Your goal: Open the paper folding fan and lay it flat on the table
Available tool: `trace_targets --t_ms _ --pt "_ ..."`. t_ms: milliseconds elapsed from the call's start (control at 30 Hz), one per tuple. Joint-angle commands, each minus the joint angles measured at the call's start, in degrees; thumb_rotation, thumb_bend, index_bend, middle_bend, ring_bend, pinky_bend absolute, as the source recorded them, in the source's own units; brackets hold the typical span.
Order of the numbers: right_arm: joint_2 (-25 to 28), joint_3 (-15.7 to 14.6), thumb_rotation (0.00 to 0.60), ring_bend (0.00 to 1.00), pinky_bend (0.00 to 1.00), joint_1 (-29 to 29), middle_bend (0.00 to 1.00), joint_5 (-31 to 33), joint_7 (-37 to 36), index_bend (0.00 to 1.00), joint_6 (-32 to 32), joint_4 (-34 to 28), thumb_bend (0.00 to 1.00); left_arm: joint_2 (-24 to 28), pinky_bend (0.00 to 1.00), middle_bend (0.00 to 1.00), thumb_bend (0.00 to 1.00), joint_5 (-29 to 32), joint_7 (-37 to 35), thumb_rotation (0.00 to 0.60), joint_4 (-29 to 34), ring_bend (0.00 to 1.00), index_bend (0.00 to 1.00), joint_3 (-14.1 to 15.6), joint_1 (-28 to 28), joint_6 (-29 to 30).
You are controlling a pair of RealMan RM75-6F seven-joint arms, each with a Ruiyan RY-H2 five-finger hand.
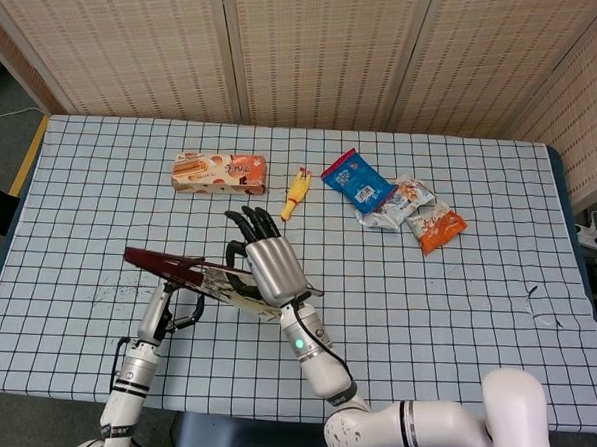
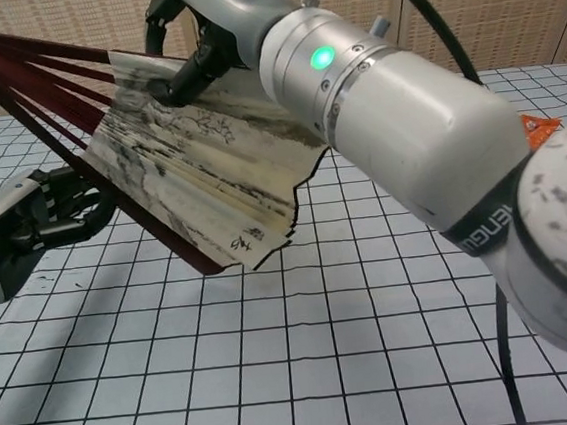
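The right robot hand (image 2: 209,39) is pinching the upper edge of the paper folding fan (image 2: 200,175), its dark fingers curling over the paper near the top centre of the chest view; in the head view the same robot hand (image 1: 266,262) is showing its silver back at the frame's middle. The left robot hand (image 2: 47,210) is closing around the fan's dark red ribs at the left edge of the chest view, low and left of centre in the head view (image 1: 179,297). The fan is hanging partly open above the worktop (image 1: 455,292), its cream paper carrying an ink landscape and small black characters near the lower corner, with the ribs fanning up toward the upper left. A black-gridded white cloth is covering the worktop, and woven tan screen panels (image 1: 317,54) are standing behind it.
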State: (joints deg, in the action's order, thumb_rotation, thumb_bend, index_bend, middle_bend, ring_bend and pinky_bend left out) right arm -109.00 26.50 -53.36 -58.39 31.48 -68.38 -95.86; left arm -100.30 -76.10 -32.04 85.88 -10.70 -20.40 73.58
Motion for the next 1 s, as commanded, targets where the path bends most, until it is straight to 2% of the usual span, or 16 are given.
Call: trace_targets --t_ms 33,200,567,800,867,1000 --pt "0.5 -0.3 0.600 0.00 0.00 0.2 0.10 0.0 -0.3 0.66 0.0 -0.3 0.69 -0.5 0.00 0.30 0.60 0.0 0.1 0.600 -0.4 0.02 0.88 -0.4 0.3 0.7" --pt "2.2 -1.1 0.600 0.00 0.00 0.8 0.10 -1.1 -1.2 0.66 -0.5 -1.2 0.69 -0.8 0.00 0.35 0.62 -0.8 0.4 0.600 -1.7 0.07 0.90 -1.2 0.6 2.4" --pt "8.4 -1.7 0.600 0.00 0.00 2.8 0.10 -3.4 -2.5 0.66 -1.5 -5.6 0.69 2.4 0.00 0.38 0.63 1.3 0.8 0.600 -7.9 0.09 0.90 -6.0 0.8 3.8" --pt "10.4 -2.3 0.600 0.00 0.00 3.4 0.10 -4.4 -2.8 0.66 -1.6 -6.2 0.69 3.5 0.00 0.39 0.63 1.7 0.7 0.600 -10.8 0.10 0.91 -7.3 0.8 4.2" --pt "12.3 -3.9 0.600 0.00 0.00 4.4 0.10 -6.3 -3.0 0.66 -2.0 -7.0 0.69 4.5 0.00 0.40 0.63 2.2 0.7 0.600 -14.4 0.10 0.90 -9.0 0.9 5.6" --pt "14.7 -6.7 0.600 0.00 0.00 6.2 0.10 -10.2 -4.0 0.66 -3.0 -7.8 0.69 4.4 0.00 0.43 0.63 1.6 -0.3 0.600 -17.6 0.12 0.90 -9.6 0.9 7.3"
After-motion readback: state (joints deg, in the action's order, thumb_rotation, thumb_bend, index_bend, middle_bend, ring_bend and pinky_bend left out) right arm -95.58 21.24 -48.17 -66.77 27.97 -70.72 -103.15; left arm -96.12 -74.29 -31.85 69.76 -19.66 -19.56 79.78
